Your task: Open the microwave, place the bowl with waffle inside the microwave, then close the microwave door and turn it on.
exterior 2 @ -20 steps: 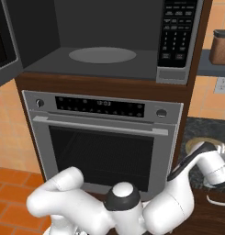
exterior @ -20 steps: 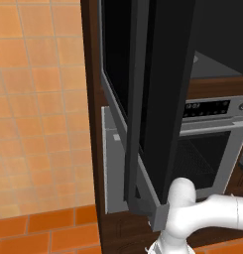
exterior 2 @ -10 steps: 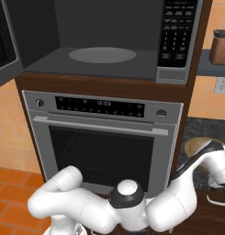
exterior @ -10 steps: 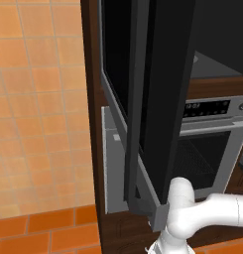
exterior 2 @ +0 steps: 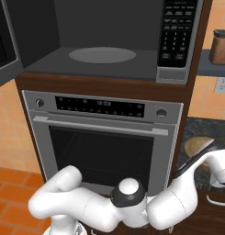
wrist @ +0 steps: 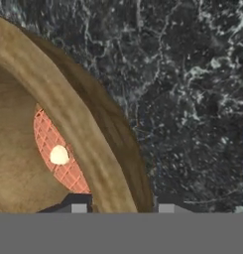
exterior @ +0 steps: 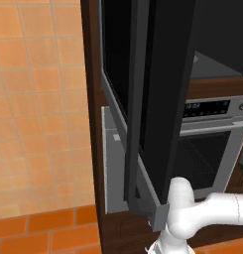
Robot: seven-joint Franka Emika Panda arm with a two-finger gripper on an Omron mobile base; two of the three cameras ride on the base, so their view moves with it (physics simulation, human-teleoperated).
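Gripper (wrist: pixel 118 208) fingers straddle the bowl's (wrist: pixel 68 119) rim and have narrowed since before; whether they clamp it yet, I cannot tell. Microwave door (exterior: pixel 157 99) stays open.

A dark speckled stone counter (wrist: pixel 192 99) carries a tan-brown bowl (wrist: pixel 68 114), whose thick rim curves across the hand view; an orange-red gridded waffle (wrist: pixel 56 154) with a pale dab on it lies inside. In the right base view, the same counter (exterior 2: pixel 201 126) runs to the right of the oven, the bowl (exterior 2: pixel 196 146) resting on it near the cabinet's edge.
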